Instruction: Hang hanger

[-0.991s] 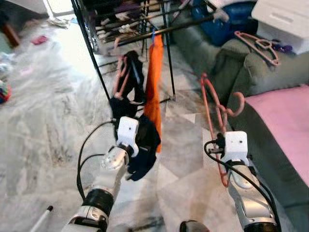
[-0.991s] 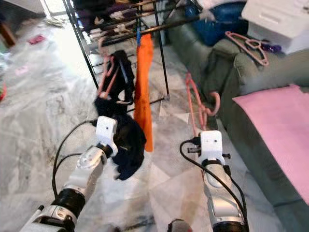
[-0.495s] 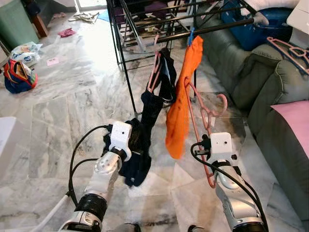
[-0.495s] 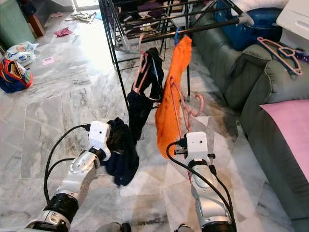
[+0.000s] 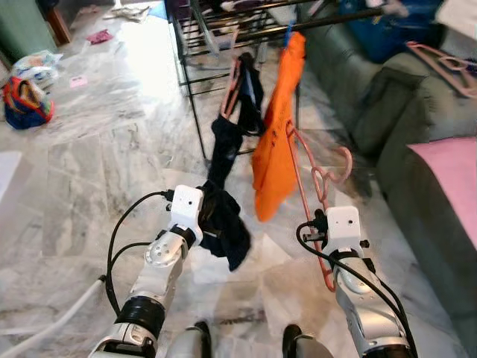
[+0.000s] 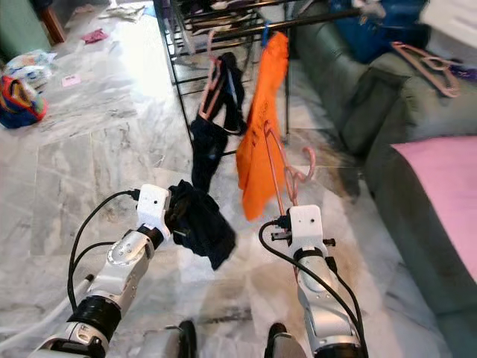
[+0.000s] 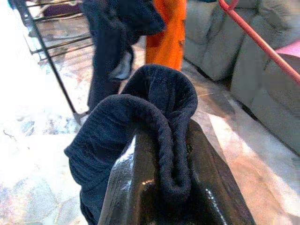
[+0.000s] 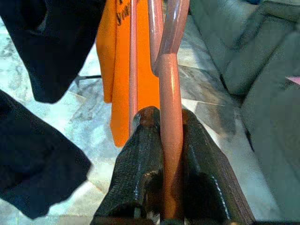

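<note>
Firmly clamped — right gripper (image 8: 171, 154) on pink hanger (image 5: 317, 179)

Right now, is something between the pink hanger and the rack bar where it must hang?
Yes. The orange cloth hangs from the bar directly beyond the hanger that the right gripper holds; a dark garment hangs beside it.

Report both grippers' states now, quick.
Left gripper: shut on a dark navy cloth garment.
Right gripper: shut on a pink plastic hanger.
</note>
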